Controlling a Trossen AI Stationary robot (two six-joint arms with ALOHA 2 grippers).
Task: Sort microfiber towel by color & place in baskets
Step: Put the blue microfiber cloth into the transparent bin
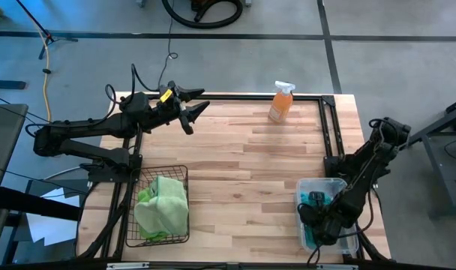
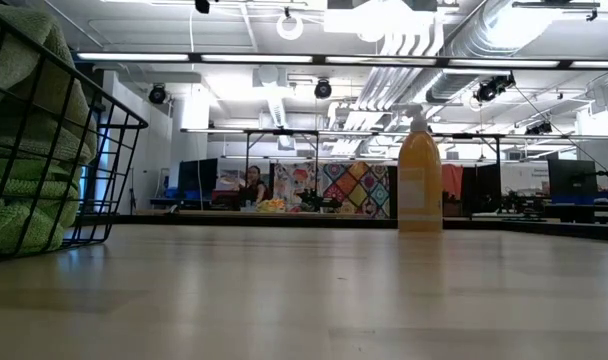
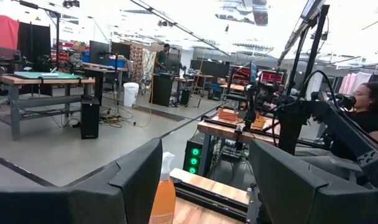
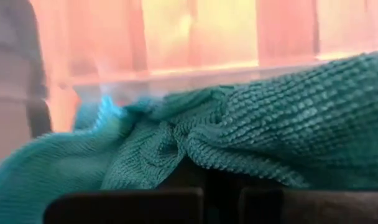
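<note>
Lime green microfiber towels (image 1: 162,208) lie piled in the black wire basket (image 1: 184,172) at the table's near left; the low view shows them (image 2: 24,180) behind the mesh (image 2: 114,110). My right gripper (image 1: 322,221) reaches down into the clear plastic basket (image 1: 322,184) at the near right, shut on a turquoise towel (image 4: 251,137) that fills the right wrist view. My left gripper (image 1: 196,101) hovers open over the table's far left, touching nothing. My right gripper (image 4: 221,199) has its fingers (image 4: 124,205) drawn close together on a fold of the turquoise towel (image 4: 195,158), coming from above into the clear basket. The bunched cloth hides the pinch itself. The towel lies slack and rumpled against the basket's wall.
An orange spray bottle (image 1: 281,103) with a white nozzle stands upright near the table's far edge, also seen in the low view (image 2: 420,180) and left wrist view (image 3: 164,199). Black frame rails run along the table's sides. Bare wood lies between the baskets. People sit in the room beyond.
</note>
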